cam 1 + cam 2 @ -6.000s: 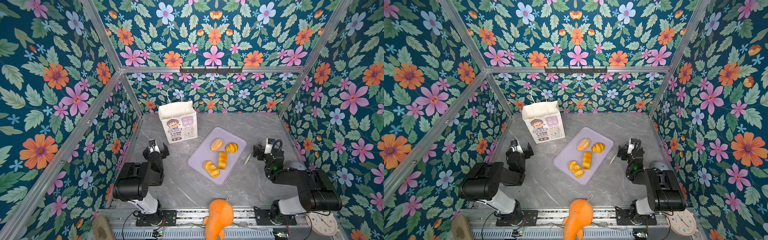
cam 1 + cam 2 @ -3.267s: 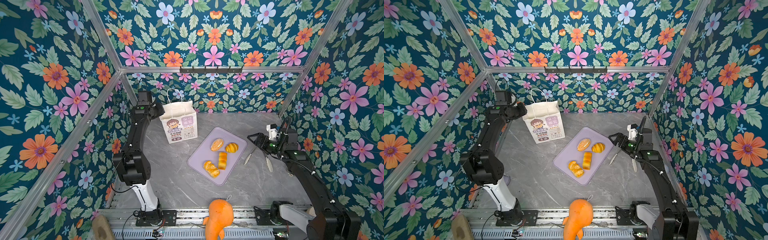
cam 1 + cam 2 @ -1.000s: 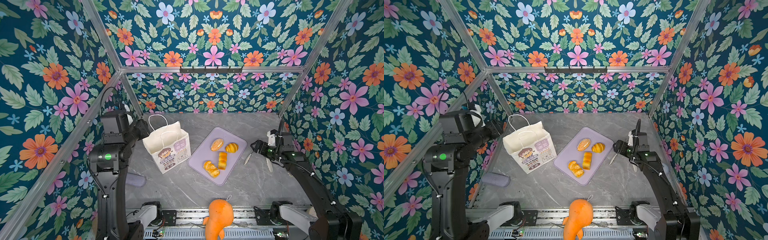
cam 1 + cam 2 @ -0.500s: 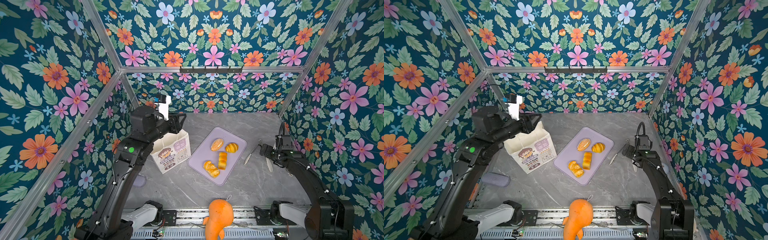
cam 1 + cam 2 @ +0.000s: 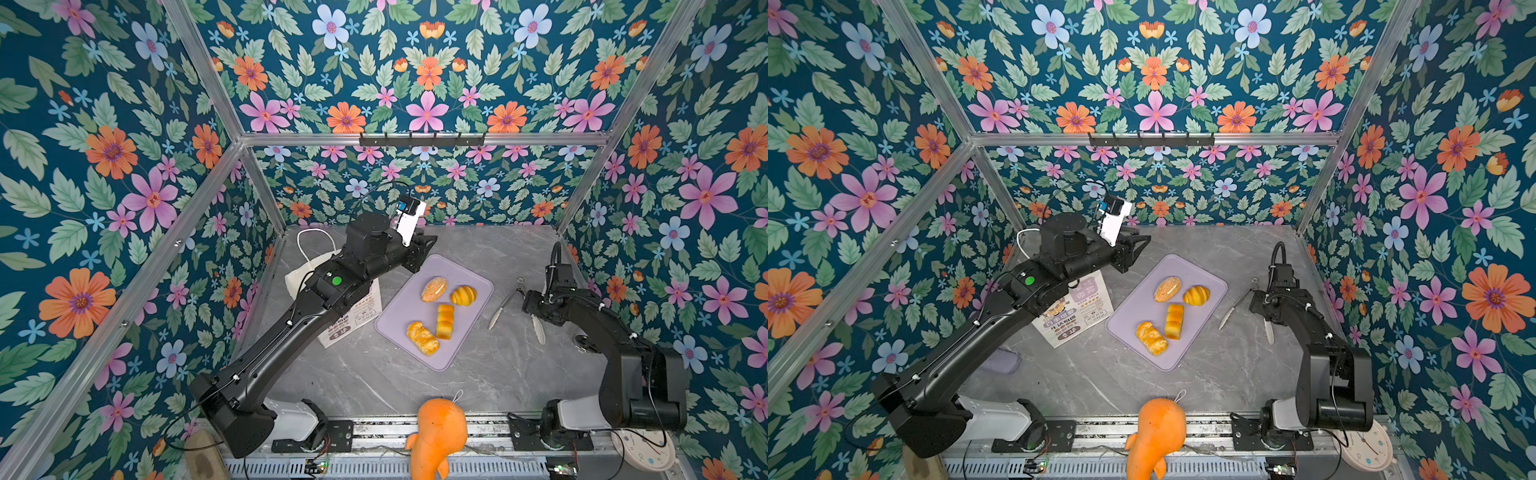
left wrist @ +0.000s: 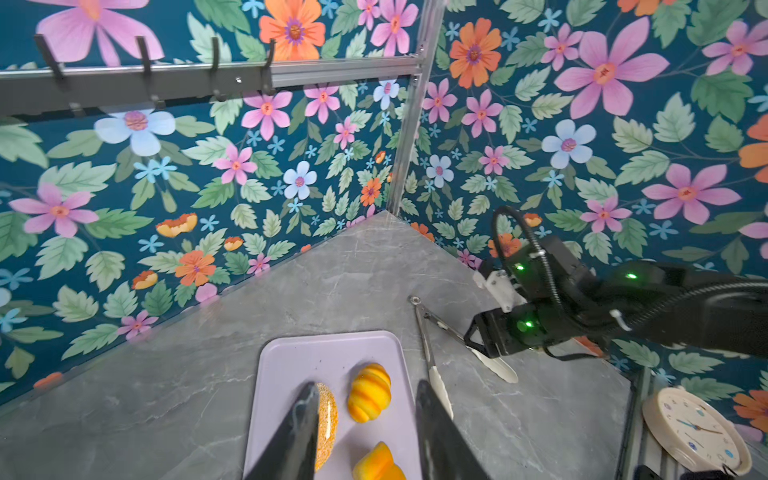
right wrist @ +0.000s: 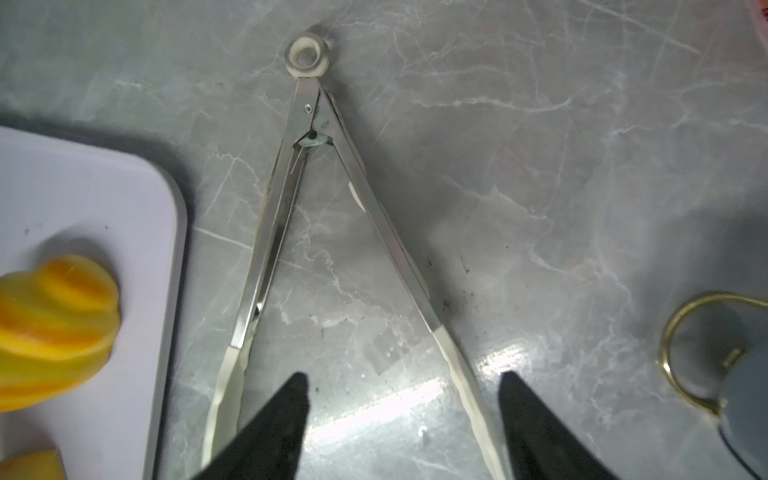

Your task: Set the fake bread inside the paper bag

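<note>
At the near edge of the grey table [image 5: 365, 386] sits an orange plush toy [image 5: 436, 432], with a clock [image 5: 642, 451] to its right. Farther in lies a lilac tray [image 5: 395, 316] with all four pieces of fake bread on it: a twisted roll [image 5: 422, 338] nearest, a loaf piece [image 5: 444, 321] beside it, then a speckled bun [image 5: 434, 289] and a croissant [image 5: 463, 295]. Right of the tray, tongs [image 7: 309, 120] lie splayed on the table. The right gripper [image 7: 403, 376] is low over them, its jaws spread astride one arm of the tongs without pinching it. Left of the tray stands the paper bag [image 5: 1084, 307], largely hidden under the left arm [image 5: 992, 324]. The left gripper [image 6: 365, 388] hovers over the tray's far end, jaws apart and empty. A hook rail [image 5: 422, 140] crosses the flowered back wall.
</note>
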Motion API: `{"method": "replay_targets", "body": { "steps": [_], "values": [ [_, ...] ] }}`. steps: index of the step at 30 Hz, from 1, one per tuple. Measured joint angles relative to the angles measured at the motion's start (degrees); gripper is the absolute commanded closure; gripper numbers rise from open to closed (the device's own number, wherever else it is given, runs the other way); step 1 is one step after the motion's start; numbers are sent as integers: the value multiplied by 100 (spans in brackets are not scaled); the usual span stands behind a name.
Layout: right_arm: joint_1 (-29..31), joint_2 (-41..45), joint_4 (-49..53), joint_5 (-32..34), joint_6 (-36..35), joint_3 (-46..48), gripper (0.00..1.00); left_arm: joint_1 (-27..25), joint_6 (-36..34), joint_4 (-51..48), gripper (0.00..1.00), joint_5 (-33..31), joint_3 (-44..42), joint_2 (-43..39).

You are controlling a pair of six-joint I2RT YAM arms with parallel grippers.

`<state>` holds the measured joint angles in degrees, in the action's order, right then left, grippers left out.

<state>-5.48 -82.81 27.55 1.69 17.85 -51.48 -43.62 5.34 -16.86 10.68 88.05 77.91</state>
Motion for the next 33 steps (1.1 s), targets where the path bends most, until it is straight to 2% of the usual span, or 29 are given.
{"method": "replay_targets", "body": {
  "steps": [3, 13, 17, 20, 26, 33],
  "values": [
    [-13, -361, 96, 61, -48, -227, 39, -33, -101, 105, 67, 116, -13, 48],
    [-37, -1368, 208, 146, -254, -778, 51, -26, -92, 232, 64, 299, 98, 317],
    [-48, -1674, 264, 142, -299, -868, 50, -24, -37, 243, 63, 293, 160, 422],
    [-48, -1832, 280, 138, -302, -953, 54, -24, 55, 299, 63, 295, 219, 527],
    [-50, -1965, 304, 85, -323, -1047, 71, -35, 201, 326, 61, 306, 323, 682],
    [-52, -1939, 308, -7, -446, -1056, 78, -39, 343, 348, 59, 393, 358, 706]
  ]
}}
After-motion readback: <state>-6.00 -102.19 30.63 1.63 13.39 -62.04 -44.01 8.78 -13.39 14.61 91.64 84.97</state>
